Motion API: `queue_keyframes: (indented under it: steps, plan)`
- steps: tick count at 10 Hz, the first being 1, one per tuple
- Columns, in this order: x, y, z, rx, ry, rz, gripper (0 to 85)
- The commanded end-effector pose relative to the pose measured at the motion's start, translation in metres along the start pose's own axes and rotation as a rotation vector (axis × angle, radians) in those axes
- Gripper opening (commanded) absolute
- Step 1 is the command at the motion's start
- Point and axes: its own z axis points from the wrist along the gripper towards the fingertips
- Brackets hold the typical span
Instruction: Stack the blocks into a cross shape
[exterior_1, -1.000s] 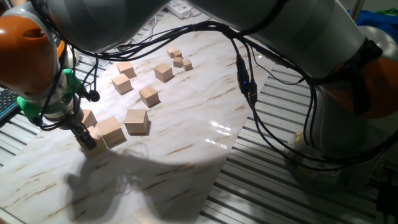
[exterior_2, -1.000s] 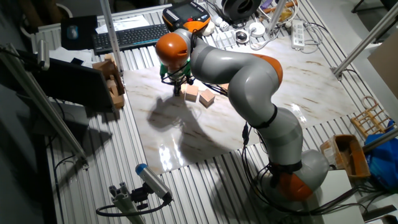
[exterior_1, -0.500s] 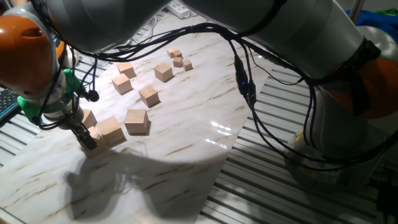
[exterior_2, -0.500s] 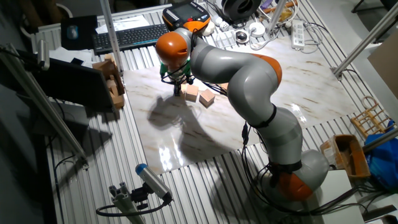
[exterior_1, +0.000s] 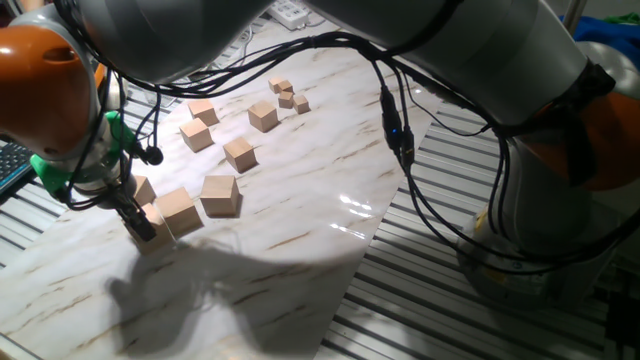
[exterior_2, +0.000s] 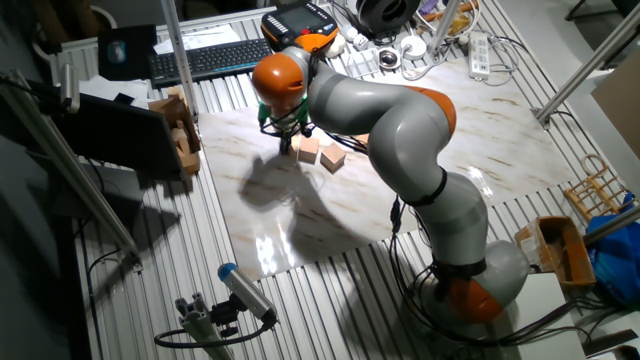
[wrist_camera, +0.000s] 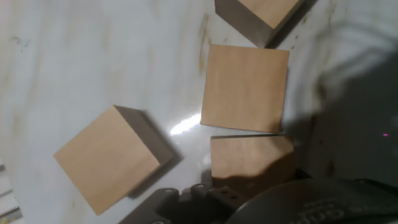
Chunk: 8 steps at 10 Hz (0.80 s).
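Low over the left end of the marble board (exterior_1: 300, 215), near its front edge: gripper (exterior_1: 143, 226), dark fingers down against a cluster of blocks, part-open, most likely closed on a block. Touching the fingers, a large block (exterior_1: 178, 211), with another large block (exterior_1: 141, 190) just behind and a third (exterior_1: 221, 194) just beside to the right, apart by a small gap. Further right and back toward the board's middle, medium cubes (exterior_1: 239, 154), then tiny cubes (exterior_1: 287, 94) near the far edge. Seen from the hand: four tan tops close together (wrist_camera: 245, 87), none stacked. Probably still in the arranging or first-pick step of the cross. Next, likely a clean release of the held block without nudging its neighbours
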Motion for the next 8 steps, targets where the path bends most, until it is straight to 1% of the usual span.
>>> queue_keyframes:
  steps: [1,2,4,5,7,8]
  plan:
    - [0.0001,-0.0001,0.0003,-0.007,0.000,0.007,0.0]
    - [0.0000,-0.0002,0.0004,-0.012,-0.002,0.011,17.0]
    - [0.0002,-0.0004,0.0006,-0.027,-0.010,0.025,17.0]
    - [0.0004,-0.0006,0.0012,-0.027,-0.010,0.027,34.0]
    - [0.0003,-0.0005,0.0024,-0.024,-0.010,0.021,34.0]
    - [0.0003,-0.0006,0.0026,-0.014,-0.015,0.013,34.0]
